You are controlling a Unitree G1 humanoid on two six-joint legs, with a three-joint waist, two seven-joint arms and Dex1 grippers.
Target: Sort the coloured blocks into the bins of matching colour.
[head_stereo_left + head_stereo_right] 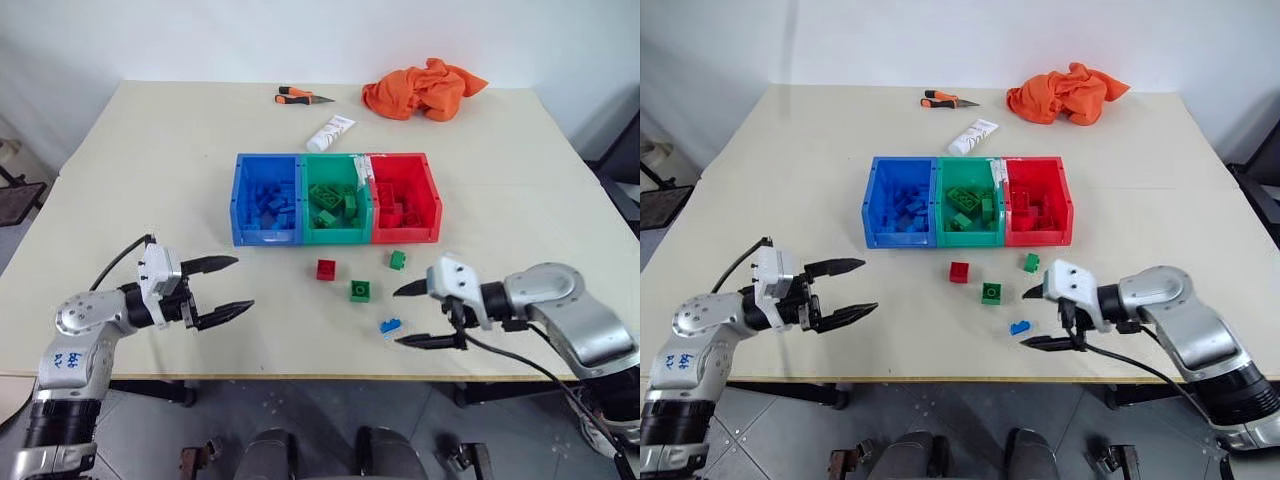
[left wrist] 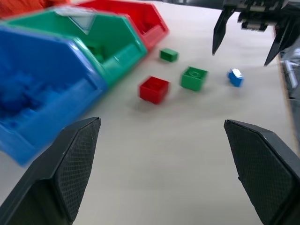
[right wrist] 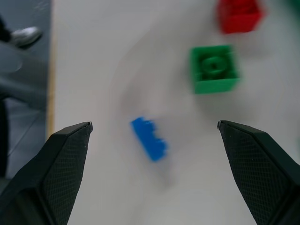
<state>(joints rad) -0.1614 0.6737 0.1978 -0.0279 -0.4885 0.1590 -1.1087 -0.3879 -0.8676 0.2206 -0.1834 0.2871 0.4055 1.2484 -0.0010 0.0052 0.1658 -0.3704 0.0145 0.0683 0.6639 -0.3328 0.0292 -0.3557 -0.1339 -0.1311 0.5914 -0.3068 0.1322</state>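
Right wrist view looks along the right gripper [image 3: 154, 173], whose two black fingers stand wide apart with nothing between them but the blue block [image 3: 149, 139], which lies on the table [image 1: 150, 180] a little ahead of the fingertips and apart from them. Beyond it sits a green block [image 3: 214, 69], and past that the red block [image 3: 238, 15]. From the head camera the same gripper hovers low at the table's near edge, its fingers pointing toward the robot's left, the blue block just beside their tips. A second, smaller green block [image 1: 398, 260] lies nearer the bins, in front of the red bin [image 1: 404, 196]. The green bin [image 1: 335, 200] and blue bin [image 1: 266, 200] join it in a row (each already holds bricks of its own colour). Across the table, the left gripper [image 1: 232, 288] is also spread open and empty, pointing level toward the loose blocks and well apart from them. Behind the bins lie a white tube [image 1: 330, 133], an orange-handled tool [image 1: 303, 97] and an orange cloth [image 1: 423, 89].
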